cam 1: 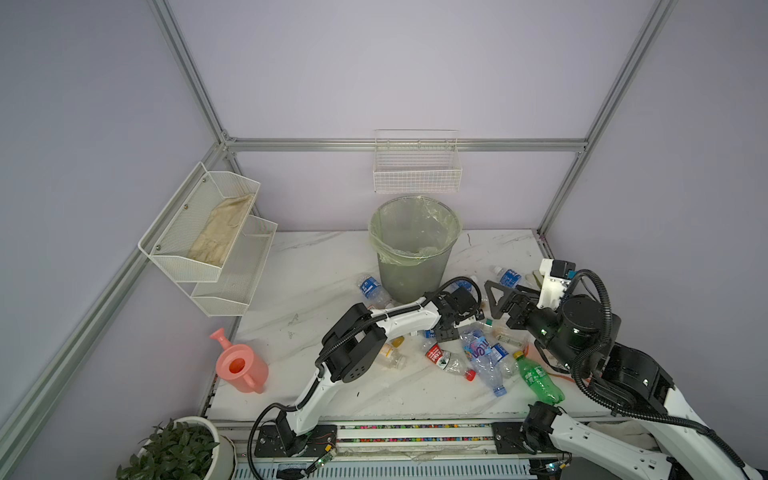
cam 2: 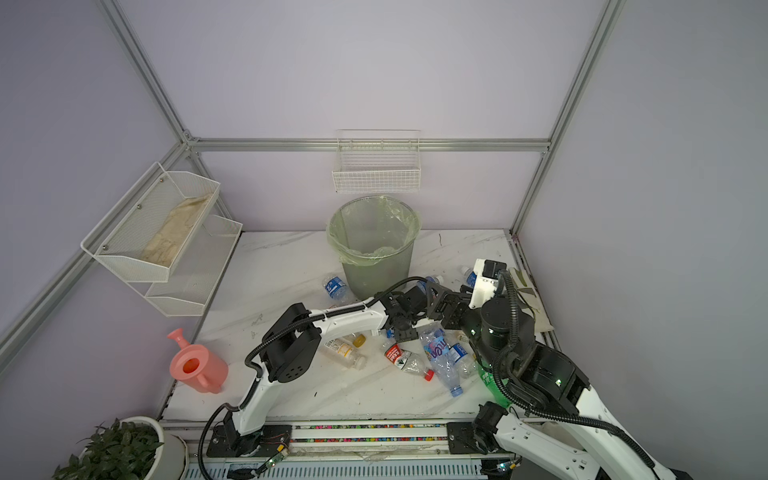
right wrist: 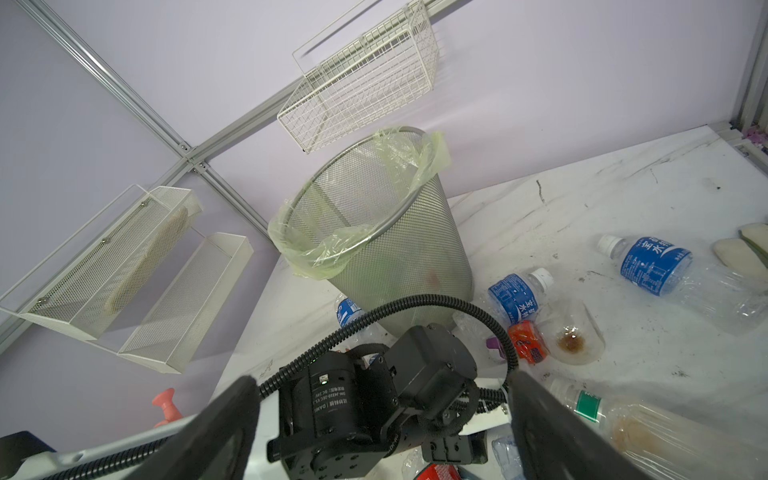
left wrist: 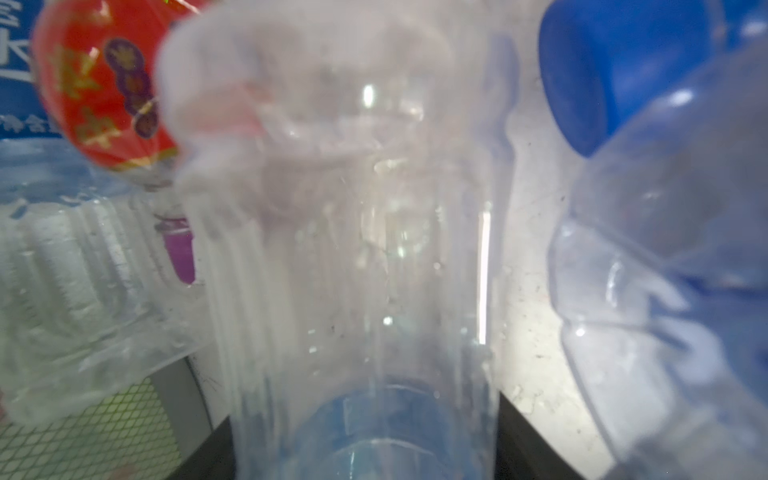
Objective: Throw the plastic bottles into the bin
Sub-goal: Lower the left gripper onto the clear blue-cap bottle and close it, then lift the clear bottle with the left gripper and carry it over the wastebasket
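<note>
Plastic bottle [left wrist: 357,257] lengthwise between left jaws, amid other bottles [left wrist: 665,257].

Grey bin [cam 1: 415,249] upright at surface [cam 1: 324,270] back; plastic bottles [cam 1: 478,357] piled in front; left gripper [cam 1: 446,332] down among them

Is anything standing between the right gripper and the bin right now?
Yes. The left arm's wrist sits right in front of the right gripper, whose jaws stand open, on the straight line to the bin. The bin's rim shows clear above it.
</note>
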Controlling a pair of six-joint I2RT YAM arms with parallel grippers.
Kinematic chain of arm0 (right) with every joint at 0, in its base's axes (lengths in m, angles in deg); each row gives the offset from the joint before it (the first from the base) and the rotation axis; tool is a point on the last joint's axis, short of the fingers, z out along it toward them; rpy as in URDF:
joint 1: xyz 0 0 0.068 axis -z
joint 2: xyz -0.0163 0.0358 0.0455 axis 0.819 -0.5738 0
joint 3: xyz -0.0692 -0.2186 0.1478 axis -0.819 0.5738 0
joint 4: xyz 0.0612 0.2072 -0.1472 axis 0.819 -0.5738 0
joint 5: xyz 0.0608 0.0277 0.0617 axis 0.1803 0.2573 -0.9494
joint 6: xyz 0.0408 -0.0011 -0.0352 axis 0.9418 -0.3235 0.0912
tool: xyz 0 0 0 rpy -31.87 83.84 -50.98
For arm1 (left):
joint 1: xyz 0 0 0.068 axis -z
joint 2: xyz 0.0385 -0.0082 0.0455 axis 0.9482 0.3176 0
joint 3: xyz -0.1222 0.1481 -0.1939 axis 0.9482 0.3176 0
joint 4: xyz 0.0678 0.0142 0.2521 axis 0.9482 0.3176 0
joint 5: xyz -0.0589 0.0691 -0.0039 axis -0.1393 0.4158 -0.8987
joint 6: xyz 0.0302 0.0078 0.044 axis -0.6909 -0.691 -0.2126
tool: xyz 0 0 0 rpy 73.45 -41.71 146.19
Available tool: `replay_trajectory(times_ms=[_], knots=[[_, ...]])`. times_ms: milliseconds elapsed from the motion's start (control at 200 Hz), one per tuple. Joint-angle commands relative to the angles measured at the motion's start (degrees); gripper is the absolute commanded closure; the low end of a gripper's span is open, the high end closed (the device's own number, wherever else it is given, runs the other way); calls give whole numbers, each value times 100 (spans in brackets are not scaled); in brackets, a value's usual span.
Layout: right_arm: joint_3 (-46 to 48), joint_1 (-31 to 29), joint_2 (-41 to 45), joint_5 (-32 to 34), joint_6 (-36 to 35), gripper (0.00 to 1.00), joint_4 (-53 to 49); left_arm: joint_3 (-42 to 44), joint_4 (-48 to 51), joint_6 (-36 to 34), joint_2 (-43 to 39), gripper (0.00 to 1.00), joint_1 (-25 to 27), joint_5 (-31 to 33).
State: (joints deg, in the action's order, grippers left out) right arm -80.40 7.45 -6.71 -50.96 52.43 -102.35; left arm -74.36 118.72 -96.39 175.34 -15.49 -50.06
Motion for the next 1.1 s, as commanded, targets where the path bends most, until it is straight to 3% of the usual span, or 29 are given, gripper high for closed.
replay_trajectory(times_ms=[0,240,550,1095], knots=[[61,29,85,138,-8,5,-72,-563,28,-52,9,35,-15,-13],[24,29,128,147,57,5,-128,-564,-28,-61,-117,52,-17,94],[-95,27,217,189,118,6,-250,-392,-153,27,-638,55,-17,190],[-453,31,383,364,385,6,-671,0,-635,562,-2271,58,1,-61]])
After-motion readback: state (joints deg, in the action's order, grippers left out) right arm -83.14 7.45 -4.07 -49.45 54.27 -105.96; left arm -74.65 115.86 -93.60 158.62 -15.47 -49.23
